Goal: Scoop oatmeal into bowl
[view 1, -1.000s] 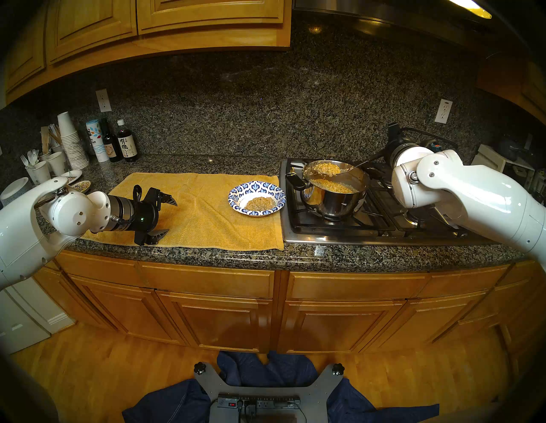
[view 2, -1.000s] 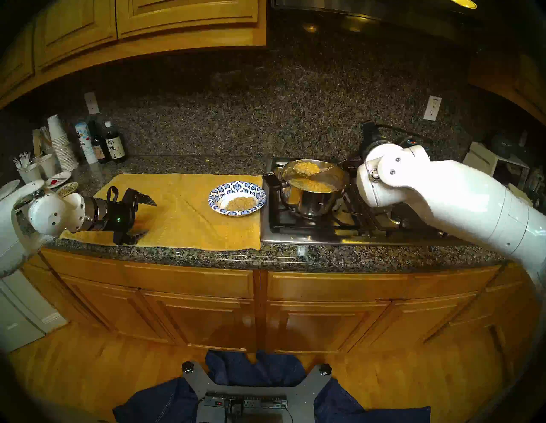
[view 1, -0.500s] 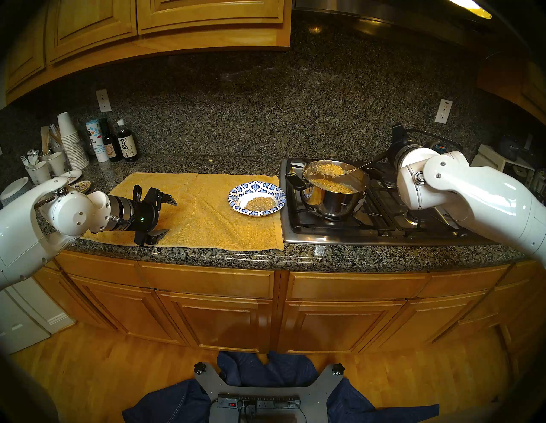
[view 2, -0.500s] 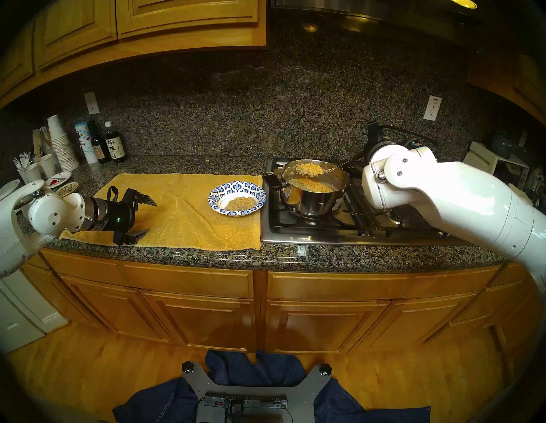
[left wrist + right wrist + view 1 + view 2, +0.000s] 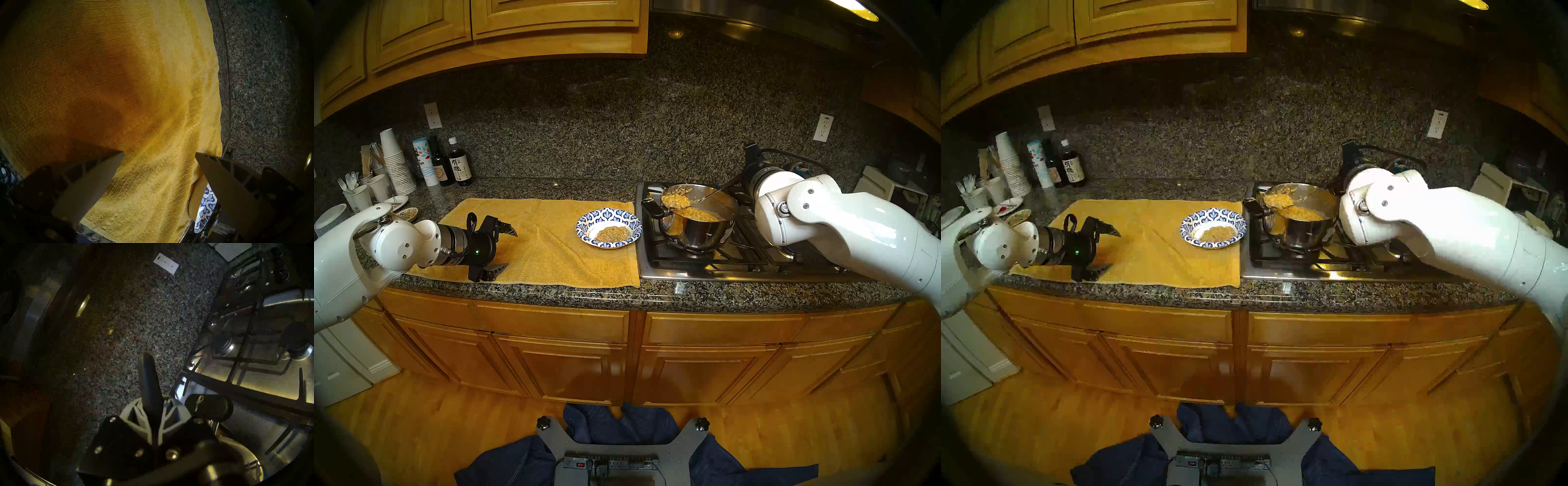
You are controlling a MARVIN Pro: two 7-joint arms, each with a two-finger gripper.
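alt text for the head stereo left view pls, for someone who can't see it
The right pincer holds a spoon heaped with oatmeal over a steel pot on the stove. Left of the pot, a blue-patterned bowl on a yellow towel holds some oatmeal; the left pincer hangs open above the towel.

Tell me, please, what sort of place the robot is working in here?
Most likely a home kitchen: a gas stove with a steel pot on it, a granite countertop, and wooden cabinets above and below.
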